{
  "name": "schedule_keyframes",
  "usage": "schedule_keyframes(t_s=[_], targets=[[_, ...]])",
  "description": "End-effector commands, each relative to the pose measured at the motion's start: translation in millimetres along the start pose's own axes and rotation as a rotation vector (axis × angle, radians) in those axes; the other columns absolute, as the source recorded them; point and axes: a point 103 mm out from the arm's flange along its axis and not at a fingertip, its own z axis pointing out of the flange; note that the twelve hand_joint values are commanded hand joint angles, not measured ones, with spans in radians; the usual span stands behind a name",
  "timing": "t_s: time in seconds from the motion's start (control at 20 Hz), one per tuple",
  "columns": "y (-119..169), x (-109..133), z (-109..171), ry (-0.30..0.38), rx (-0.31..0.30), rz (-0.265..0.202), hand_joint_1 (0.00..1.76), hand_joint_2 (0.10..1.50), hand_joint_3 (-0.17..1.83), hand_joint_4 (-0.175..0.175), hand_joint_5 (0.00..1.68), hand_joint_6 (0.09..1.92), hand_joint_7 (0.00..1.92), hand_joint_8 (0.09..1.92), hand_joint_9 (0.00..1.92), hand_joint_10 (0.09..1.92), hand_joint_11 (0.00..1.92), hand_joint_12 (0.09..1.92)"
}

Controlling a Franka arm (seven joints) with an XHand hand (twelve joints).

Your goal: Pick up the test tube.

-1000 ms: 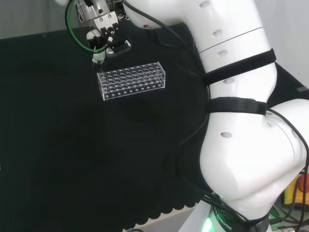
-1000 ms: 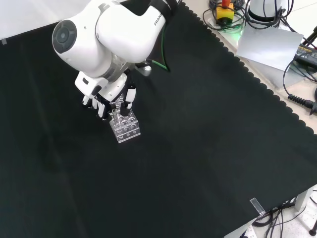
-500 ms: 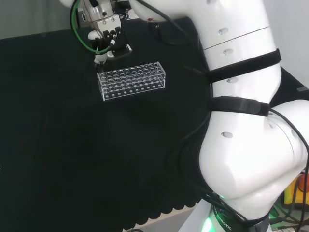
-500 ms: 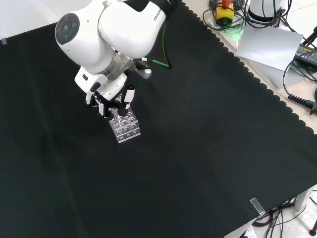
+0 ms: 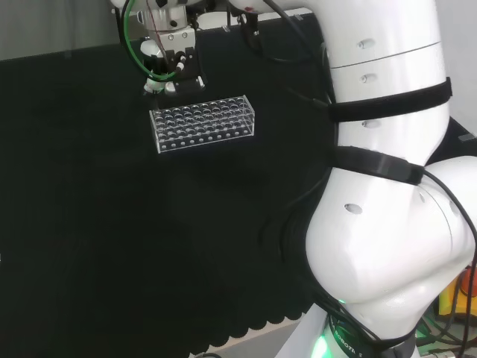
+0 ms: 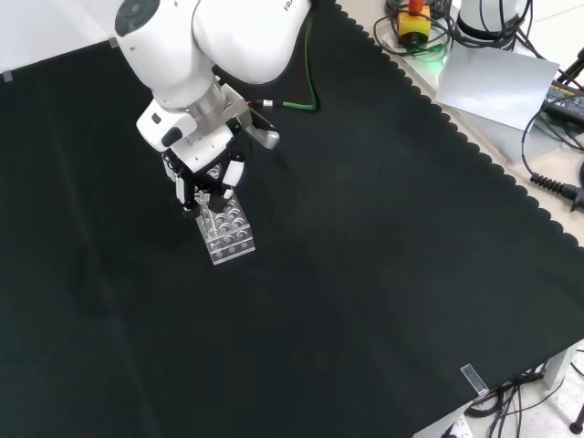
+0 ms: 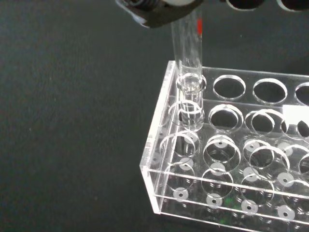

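Note:
A clear plastic test tube rack (image 5: 203, 123) with many round holes stands on the black cloth, also seen in the front view (image 6: 228, 235). The hand (image 5: 168, 63) hangs over the rack's left end in the head view. In the front view the hand (image 6: 204, 173) is just above the rack's far end. Close up, a clear glass test tube (image 7: 187, 53) with a red mark stands upright, its rounded bottom down inside a corner hole of the rack (image 7: 227, 159). Dark fingertips (image 7: 159, 12) pinch the tube's upper part.
The arm's white links (image 5: 380, 171) stand at the right of the head view. A green cable (image 6: 308, 87) runs from the wrist. Past the cloth's scalloped edge lie a yellow stop button (image 6: 415, 20), a grey sheet (image 6: 497, 80) and cables.
The arm and hand have turned a little above the rack's end, and the pinched test tube is still in the rack. The rack has stayed in place.

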Motion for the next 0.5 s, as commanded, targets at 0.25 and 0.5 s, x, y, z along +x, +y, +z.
schedule_keyframes(t_s=[0.25,0.5], targets=[[-4,-11,-27,0.070,-0.004,0.003,1.23,1.03,-0.17,-0.175,1.45,0.19,1.78,0.34,1.67,0.38,1.22,0.93],[-8,-15,-45,0.101,0.004,0.006,1.23,1.03,-0.17,-0.175,1.46,0.18,1.78,0.34,1.67,0.37,1.22,0.93]])
